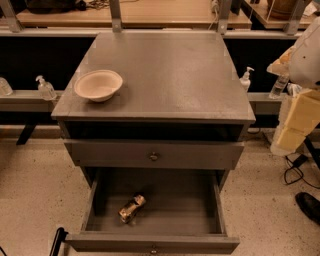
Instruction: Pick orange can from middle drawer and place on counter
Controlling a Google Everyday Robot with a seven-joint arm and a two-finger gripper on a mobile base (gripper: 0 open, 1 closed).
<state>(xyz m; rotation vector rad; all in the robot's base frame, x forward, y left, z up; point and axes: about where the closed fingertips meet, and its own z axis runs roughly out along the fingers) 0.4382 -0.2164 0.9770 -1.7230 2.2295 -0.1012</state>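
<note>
The orange can (132,208) lies on its side on the dark floor of the middle drawer (180,207), left of the drawer's centre. The drawer is pulled fully out, with its knob (153,248) at the bottom edge of the view. The grey counter (170,75) is the cabinet top above it. My gripper (296,125) shows as cream-yellow parts under a white arm housing at the right edge. It hangs beside the cabinet's right front corner, well above and to the right of the can, and touches nothing.
A beige bowl (98,85) sits on the counter's front left. A shut drawer front with a knob (154,156) lies above the open drawer. Clear pump bottles (45,88) stand on side ledges. A wooden benchtop (150,15) runs behind. Cables and a dark shoe (307,205) lie on the floor at right.
</note>
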